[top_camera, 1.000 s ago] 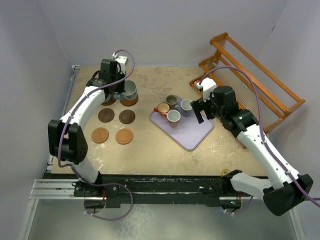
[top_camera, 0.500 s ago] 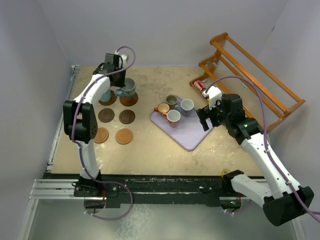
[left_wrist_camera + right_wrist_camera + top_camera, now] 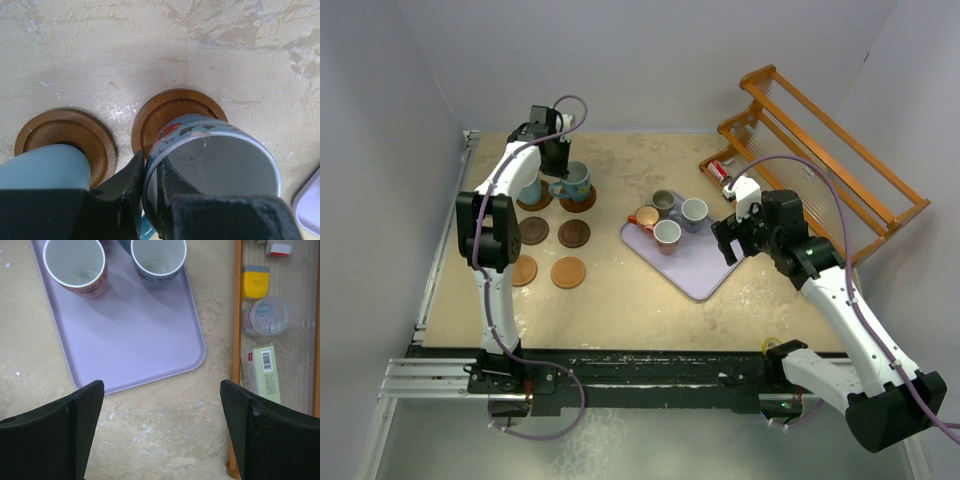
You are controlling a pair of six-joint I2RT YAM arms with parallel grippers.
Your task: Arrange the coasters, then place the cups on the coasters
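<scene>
Holding the patterned light-blue handled mug (image 3: 215, 150) by its rim in the clamped left tool (image 3: 150, 172), on the round brown wooden coaster (image 3: 170, 107) beneath; likely placing, next needing only release. Right tool (image 3: 159, 390) wide, empty.

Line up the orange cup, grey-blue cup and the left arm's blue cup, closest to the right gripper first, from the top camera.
1. grey-blue cup, on the tray, toward the right gripper.
2. orange cup, tray's left side.
3. held blue cup, far left.
</scene>
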